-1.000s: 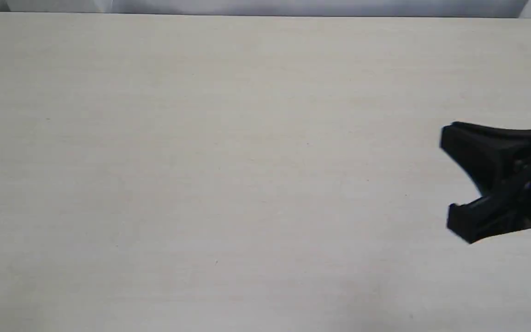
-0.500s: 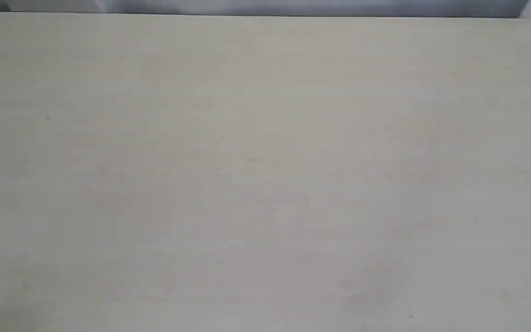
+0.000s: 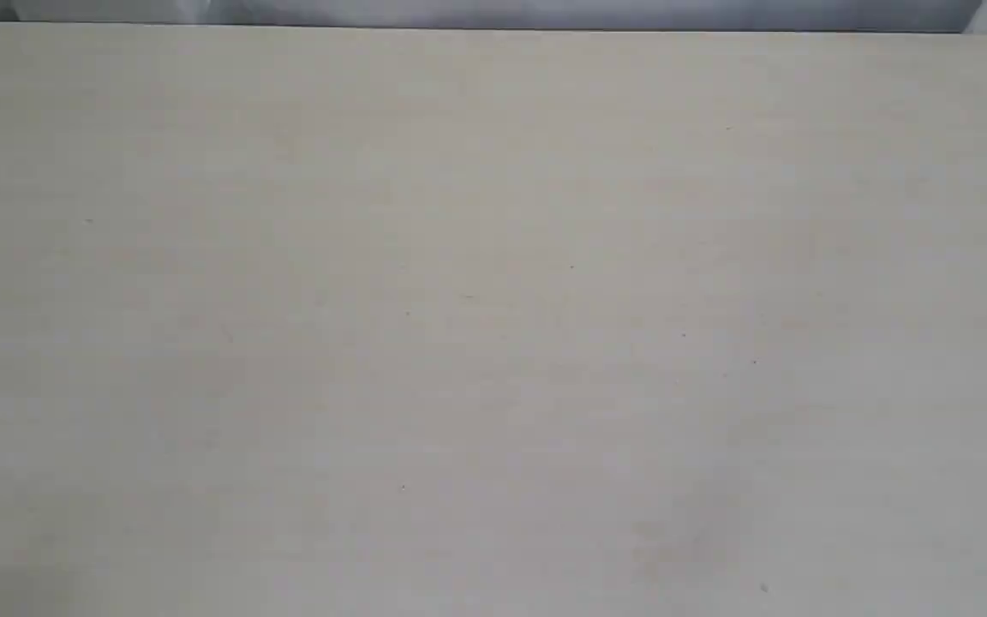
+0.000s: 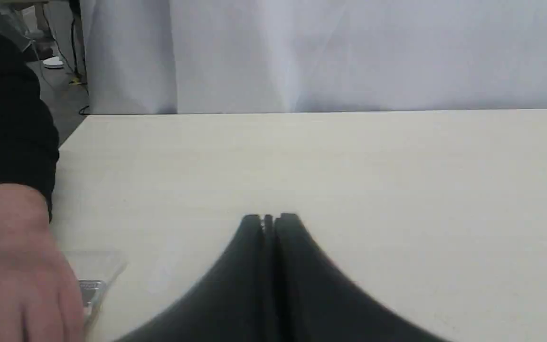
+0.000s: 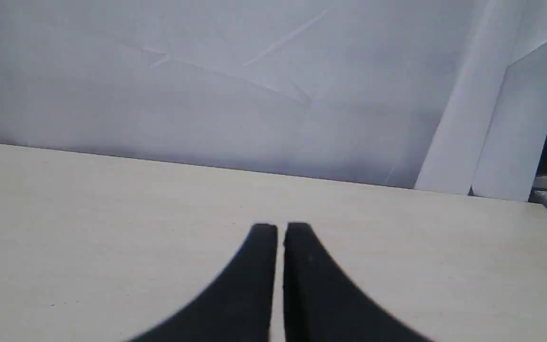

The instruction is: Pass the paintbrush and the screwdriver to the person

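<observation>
Closest to the left wrist camera, the person's hand point(image 4: 17, 266) fills one lower corner of the view. It is bare and light-skinned, blurred by nearness and cut off by the frame edge. It lies over the paintbrush point(image 4: 90, 289), which rests on the table point(image 4: 397, 190). Only a short strip of silver ferrule shows, with a faint pale smear beyond it that may be the bristles. The handle is hidden under the hand, and it cannot be told whether the hand grips the brush or merely covers it. Above the wrist is a black sleeve point(image 4: 3, 118).

Beside the hand but apart from it, the left gripper point(image 4: 269, 219) hangs low over the pale tabletop. Its two black fingers are pressed together at the tips and hold nothing.

In the right wrist view, the right gripper point(image 5: 280, 228) has its fingers almost together. Only a thin slit of table shows between them, and nothing is held there.

The exterior view shows the cream, faintly speckled tabletop, with neither gripper in frame.

Beyond the table's far edge hangs a white cloth backdrop point(image 4: 349, 52). At one side of it are a patch of grey floor point(image 4: 64, 90) and dark cables.
</observation>
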Robot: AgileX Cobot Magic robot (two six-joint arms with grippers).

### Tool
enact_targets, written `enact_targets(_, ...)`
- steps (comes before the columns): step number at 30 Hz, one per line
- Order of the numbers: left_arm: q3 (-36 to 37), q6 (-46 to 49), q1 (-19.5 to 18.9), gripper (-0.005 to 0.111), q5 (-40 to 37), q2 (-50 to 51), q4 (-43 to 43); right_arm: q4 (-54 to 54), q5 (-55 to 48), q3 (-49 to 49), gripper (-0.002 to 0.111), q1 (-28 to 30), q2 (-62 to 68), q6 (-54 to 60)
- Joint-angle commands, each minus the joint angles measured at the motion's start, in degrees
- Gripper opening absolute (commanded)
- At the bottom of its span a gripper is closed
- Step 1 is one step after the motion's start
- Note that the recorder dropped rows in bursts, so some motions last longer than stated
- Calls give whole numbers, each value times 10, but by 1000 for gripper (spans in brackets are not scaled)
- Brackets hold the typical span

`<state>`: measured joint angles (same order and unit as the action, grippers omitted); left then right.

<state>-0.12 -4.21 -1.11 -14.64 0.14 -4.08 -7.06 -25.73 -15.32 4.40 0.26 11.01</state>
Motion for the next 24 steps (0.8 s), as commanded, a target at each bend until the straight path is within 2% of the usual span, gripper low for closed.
enact_targets(1,1,-1,5,0,4,-1,1,-9,-2,7,4,1,-3,3)
enact_targets(9,1,-1,5,0,4,-1,1,-11,7,56,4,1,-3,-3)
enact_targets(15,1,-1,5,0,4,-1,1,29,23,76,4,1,-3,-3)
enact_targets(22,1,-1,5,0,3,-1,3,132,36,76,4,1,-3,-130)
enact_targets(24,1,-1,5,0,3,-1,3,135,36,76,4,1,-3,-135)
